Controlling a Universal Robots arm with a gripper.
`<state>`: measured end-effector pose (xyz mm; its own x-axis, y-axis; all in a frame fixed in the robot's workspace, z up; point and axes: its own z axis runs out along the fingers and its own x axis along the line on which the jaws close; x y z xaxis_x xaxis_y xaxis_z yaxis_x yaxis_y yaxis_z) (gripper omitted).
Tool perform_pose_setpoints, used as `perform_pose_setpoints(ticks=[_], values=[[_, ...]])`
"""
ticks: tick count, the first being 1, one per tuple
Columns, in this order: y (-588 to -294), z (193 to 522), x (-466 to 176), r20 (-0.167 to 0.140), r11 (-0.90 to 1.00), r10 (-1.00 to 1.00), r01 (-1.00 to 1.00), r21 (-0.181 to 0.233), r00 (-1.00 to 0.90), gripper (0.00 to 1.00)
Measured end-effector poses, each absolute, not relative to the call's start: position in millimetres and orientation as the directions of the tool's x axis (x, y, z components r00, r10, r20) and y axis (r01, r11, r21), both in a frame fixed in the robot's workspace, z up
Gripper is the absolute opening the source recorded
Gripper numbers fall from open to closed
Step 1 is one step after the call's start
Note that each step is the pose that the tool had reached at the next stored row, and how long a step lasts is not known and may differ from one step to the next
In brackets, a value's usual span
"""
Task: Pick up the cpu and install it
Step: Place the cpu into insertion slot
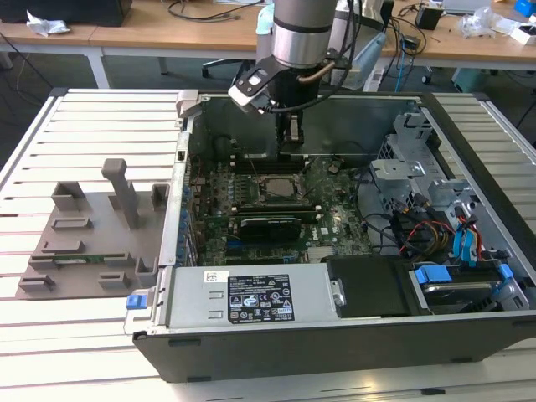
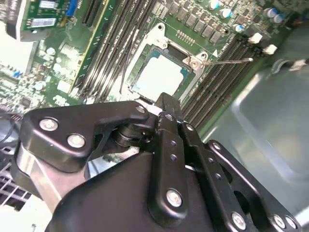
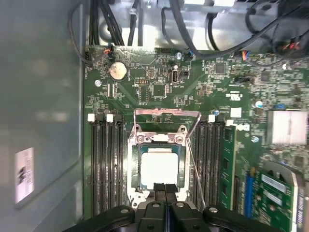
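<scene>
The cpu point(image 3: 158, 166), a small square chip with a pale silver-white top, lies flat in the dark socket on the green motherboard point(image 3: 159, 87) inside the open computer case point(image 1: 469, 167). In the exterior view the cpu point(image 1: 277, 186) is near the board's middle. My gripper point(image 3: 166, 187) hangs just above one edge of the chip, its black fingers point(image 3: 160, 189) pressed together with nothing between them. The second wrist view shows the same gripper point(image 2: 166, 102) over the cpu point(image 2: 159, 75). The socket's metal frame point(image 3: 166, 114) stands swung back, and its thin wire lever point(image 2: 231, 60) sticks out to one side.
Memory slots point(image 3: 104, 164) flank the socket on both sides. A graphics card point(image 1: 268, 226) and the power supply point(image 1: 251, 297) lie nearer the case front, with drive bays and cables point(image 1: 452, 251) at the exterior view's right. A grey fixture plate point(image 1: 92, 226) with upright posts sits left of the case.
</scene>
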<state>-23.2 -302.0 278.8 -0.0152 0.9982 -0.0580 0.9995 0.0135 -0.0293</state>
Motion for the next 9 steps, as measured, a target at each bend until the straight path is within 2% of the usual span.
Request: perform_pose_setpoints(ticks=[4, 9], values=[[-302.0, 295.9, -23.2, -0.057, 0.014, 0.998, 0.999, -0.029, -0.015, 0.11], [-301.9, 297.7, -23.2, -0.057, 0.014, 0.998, 0.999, -0.029, -0.015, 0.11]])
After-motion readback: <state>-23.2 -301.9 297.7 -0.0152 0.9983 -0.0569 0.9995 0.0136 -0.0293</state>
